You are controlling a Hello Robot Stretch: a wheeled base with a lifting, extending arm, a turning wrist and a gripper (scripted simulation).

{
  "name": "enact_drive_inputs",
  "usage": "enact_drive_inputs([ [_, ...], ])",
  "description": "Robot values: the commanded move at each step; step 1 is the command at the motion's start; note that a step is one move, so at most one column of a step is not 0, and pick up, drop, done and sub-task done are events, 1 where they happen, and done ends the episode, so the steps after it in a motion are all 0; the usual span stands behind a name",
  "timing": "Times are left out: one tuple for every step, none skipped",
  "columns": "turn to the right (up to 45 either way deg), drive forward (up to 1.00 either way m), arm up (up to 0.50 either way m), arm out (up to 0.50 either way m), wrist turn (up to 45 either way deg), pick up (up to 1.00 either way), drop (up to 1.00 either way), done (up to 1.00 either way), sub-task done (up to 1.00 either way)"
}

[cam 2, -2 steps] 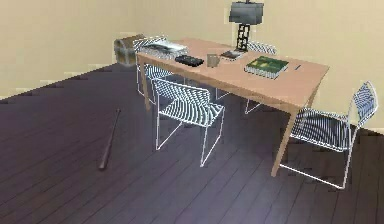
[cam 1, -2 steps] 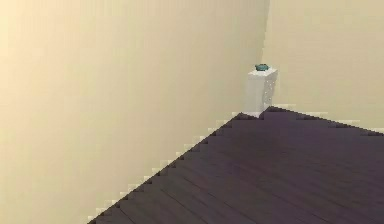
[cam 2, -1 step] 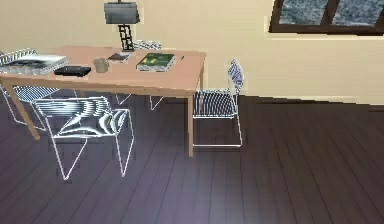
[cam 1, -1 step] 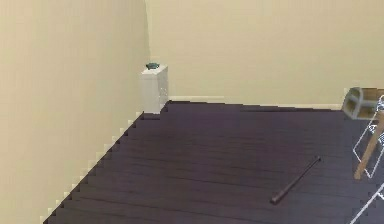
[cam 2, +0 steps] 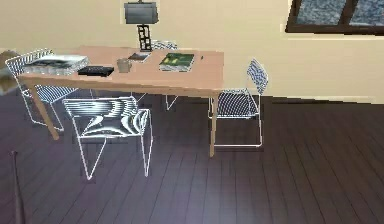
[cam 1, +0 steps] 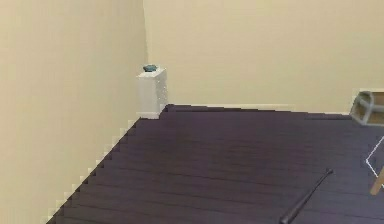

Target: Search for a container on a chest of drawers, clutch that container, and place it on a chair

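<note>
A small white chest of drawers [cam 1: 150, 93] stands in the far corner where the two cream walls meet, in the forward view's upper left. On its top sits a small dark teal thing [cam 1: 150, 69], too small to name. In the arm side view several white wire chairs stand around a wooden table [cam 2: 200, 78]: one in front [cam 2: 108, 125], one at the right end [cam 2: 243, 103], one at the left end [cam 2: 35, 70].
The table carries a lamp [cam 2: 141, 20], a green book [cam 2: 178, 62], a small cup [cam 2: 124, 65], a dark flat item [cam 2: 96, 71] and a stack of papers [cam 2: 55, 63]. A thin dark rod [cam 1: 310, 195] lies on the dark plank floor. A window [cam 2: 335, 15] is at the upper right.
</note>
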Motion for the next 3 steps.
enact_drive_inputs([
  [0.0, 1.0, 0.0, 0.0, 0.0, 0.0, 0.0, 0.0, 0.0],
  [0.0, 1.0, 0.0, 0.0, 0.0, 0.0, 0.0, 0.0, 0.0],
  [9.0, 0.0, 0.0, 0.0, 0.0, 0.0, 0.0, 0.0, 0.0],
])
